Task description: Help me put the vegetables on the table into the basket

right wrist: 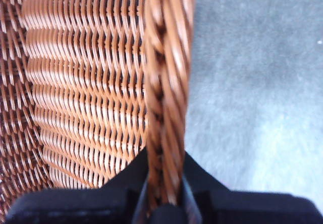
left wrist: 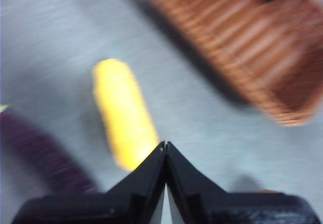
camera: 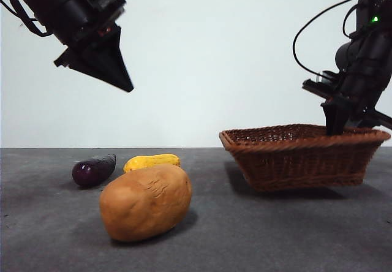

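1. We see our left gripper (camera: 119, 79) high over the table (camera: 257, 235), well above the vegetables, its jaws pressed together to a single point and holding nothing. In its wrist view the same closed tip (left wrist: 165, 146) hangs over the yellow piece (left wrist: 123, 113), with the eggplant (left wrist: 35, 153) to one side and the basket (left wrist: 252, 47) farther off; that view is blurred.
2. We see our right gripper (camera: 335, 122) at the basket's (camera: 294, 158) far rim, at the right of the front view. Its wrist view shows the jaws clamped on the braided rim (right wrist: 164, 108), one jaw inside the basket and one outside, with the woven wall (right wrist: 81, 82) on one side and bare table (right wrist: 252, 82) on the other.
3. The potato (camera: 146, 201) lies on the table nearest the front camera, left of the basket and well apart from it.
4. The yellow piece (camera: 152, 161) lies just behind the potato; we cannot tell whether the two touch.
5. The eggplant (camera: 93, 170) lies beside the yellow piece, farther from the basket, apart from the potato.
6. The basket stands upright on the table; from these views we see none of the three vegetables inside it.
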Motion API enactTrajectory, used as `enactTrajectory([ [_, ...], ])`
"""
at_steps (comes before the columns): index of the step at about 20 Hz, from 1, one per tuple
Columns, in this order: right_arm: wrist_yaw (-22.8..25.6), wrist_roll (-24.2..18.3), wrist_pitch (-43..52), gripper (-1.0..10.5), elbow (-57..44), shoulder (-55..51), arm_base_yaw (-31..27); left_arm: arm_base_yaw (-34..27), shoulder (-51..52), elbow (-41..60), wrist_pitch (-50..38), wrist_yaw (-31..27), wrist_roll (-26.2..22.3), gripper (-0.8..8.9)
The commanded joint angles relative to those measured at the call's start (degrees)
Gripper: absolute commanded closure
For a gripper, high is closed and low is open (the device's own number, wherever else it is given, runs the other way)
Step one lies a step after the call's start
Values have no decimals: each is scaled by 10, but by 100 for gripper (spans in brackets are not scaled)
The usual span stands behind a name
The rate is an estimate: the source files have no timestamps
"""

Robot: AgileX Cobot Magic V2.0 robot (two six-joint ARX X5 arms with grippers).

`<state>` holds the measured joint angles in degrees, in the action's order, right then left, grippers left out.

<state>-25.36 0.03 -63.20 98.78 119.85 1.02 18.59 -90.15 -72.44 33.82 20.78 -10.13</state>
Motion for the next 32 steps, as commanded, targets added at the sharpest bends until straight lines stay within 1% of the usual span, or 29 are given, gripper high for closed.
enactTrajectory([
  [1, -8, -20, -27, 964, 30, 5, 0, 4, -8, -1, 5, -39, 12, 739],
  [4, -8, -22, -57, 964, 65, 2, 0, 5, -14, -2, 8, -91, 42, 455],
  [5, -9, -22, -63, 963, 73, 0, 1, 5, -19, -6, 14, -95, 48, 401],
  [6, -9, -22, -68, 964, 81, -3, 1, 5, -28, -16, 27, -102, 56, 363],
  [7, -9, -22, -71, 964, 86, -7, 1, 5, -40, -31, 42, -102, 56, 344],
  [8, -9, -22, -74, 964, 90, -13, 1, 6, -60, -55, 64, -101, 55, 303],
  [11, -8, -22, -85, 964, 96, -26, 1, 14, -126, -139, 118, -101, 54, 265],
  [14, -8, -25, -101, 964, 97, -39, 1, 28, -193, -220, 155, -104, 41, 264],
  [18, -8, -35, -122, 964, 97, -63, 1, 44, -278, -305, 193, -106, 35, 265],
  [21, -8, -35, -127, 964, 97, -83, 1, 58, -327, -335, 207, -107, 28, 274],
  [25, -5, -36, -133, 964, 97, -104, 1, 73, -363, -341, 207, -138, 23, 287],
  [27, -6, -37, -136, 964, 97, -110, 1, 78, -372, -341, 207, -149, 22, 357],
  [30, -6, -39, -141, 964, 97, -113, 1, 80, -375, -341, 207, -149, 22, 383],
  [31, -6, -41, -143, 964, 97, -113, 1, 80, -375, -341, 209, -149, 22, 446],
  [32, -6, -43, -146, 964, 97, -114, 1, 80, -375, -341, 212, -149, 22, 550],
])
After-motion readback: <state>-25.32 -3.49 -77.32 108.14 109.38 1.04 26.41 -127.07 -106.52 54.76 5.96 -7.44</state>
